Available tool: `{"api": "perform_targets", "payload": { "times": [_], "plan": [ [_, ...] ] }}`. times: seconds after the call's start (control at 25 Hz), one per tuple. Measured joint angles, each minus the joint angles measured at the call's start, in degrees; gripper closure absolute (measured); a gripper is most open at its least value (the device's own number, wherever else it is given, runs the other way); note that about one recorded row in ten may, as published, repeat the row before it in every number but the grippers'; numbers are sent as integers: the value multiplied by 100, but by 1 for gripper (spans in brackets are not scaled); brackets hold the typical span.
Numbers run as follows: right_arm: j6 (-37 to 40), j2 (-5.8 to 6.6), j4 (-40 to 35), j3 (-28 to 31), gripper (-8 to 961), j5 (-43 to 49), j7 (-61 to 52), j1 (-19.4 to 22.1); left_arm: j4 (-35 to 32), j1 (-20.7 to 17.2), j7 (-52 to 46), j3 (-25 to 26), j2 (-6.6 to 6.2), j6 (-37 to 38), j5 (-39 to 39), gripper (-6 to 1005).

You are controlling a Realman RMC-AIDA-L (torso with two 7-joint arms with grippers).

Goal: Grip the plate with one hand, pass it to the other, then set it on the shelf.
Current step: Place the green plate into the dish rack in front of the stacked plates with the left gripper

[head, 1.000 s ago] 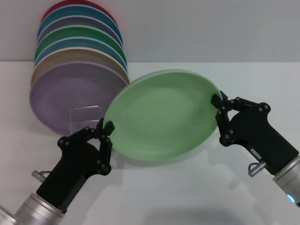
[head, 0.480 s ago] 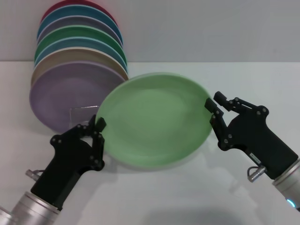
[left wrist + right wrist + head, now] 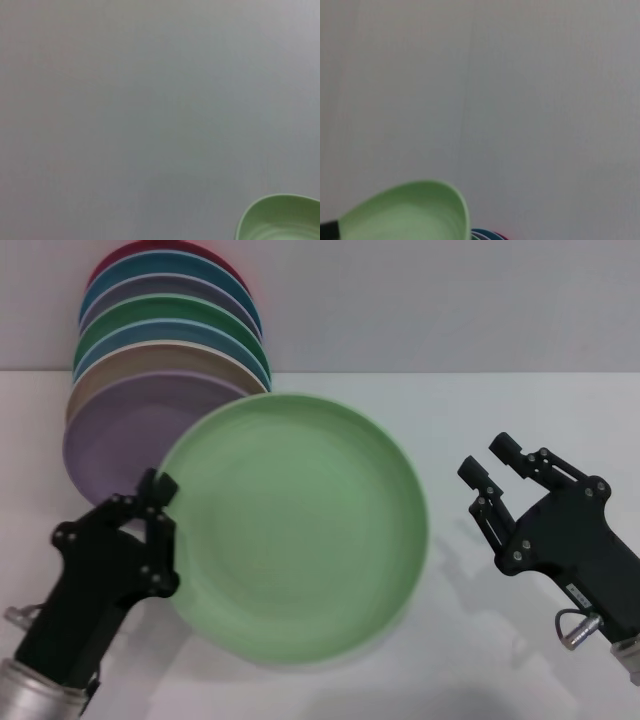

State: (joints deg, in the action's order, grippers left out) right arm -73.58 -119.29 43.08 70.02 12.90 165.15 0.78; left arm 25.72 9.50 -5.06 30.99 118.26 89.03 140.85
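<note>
The pale lime-green plate [image 3: 300, 540] hangs above the white table, its face turned towards the head camera. My left gripper [image 3: 160, 486] is shut on the plate's left rim at the lower left. My right gripper [image 3: 487, 458] is open and empty to the right of the plate, a short gap away from its rim. A part of the plate also shows in the left wrist view [image 3: 285, 220] and in the right wrist view [image 3: 405, 210]. The clear shelf is hidden behind the plate.
A leaning row of several coloured plates [image 3: 165, 340] stands at the back left against the wall, with a lilac plate [image 3: 105, 435] in front. The white table [image 3: 500, 400] spreads to the right and front.
My right gripper has let go of the plate's right rim, opened and drawn back to the right. My left gripper has carried the plate left and up, and its face has turned more towards the camera.
</note>
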Motion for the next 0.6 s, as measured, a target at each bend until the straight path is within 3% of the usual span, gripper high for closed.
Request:
{"api": "perform_targets", "payload": {
  "times": [0.12, 0.32, 0.6],
  "plan": [
    [-59, 3, -86, 2, 623, 0, -36, 0, -3, -92, -74, 125, -25, 410, 3, 956],
    [-185, -9, -476, 29, 622, -5, -52, -65, -78, -117, -20, 740, -23, 902, 36, 958],
    [-131, -8, -863, 136, 623, -15, -173, -179, -717, 293, 496, 1489, 23, 1771, 22, 958]
  ]
}}
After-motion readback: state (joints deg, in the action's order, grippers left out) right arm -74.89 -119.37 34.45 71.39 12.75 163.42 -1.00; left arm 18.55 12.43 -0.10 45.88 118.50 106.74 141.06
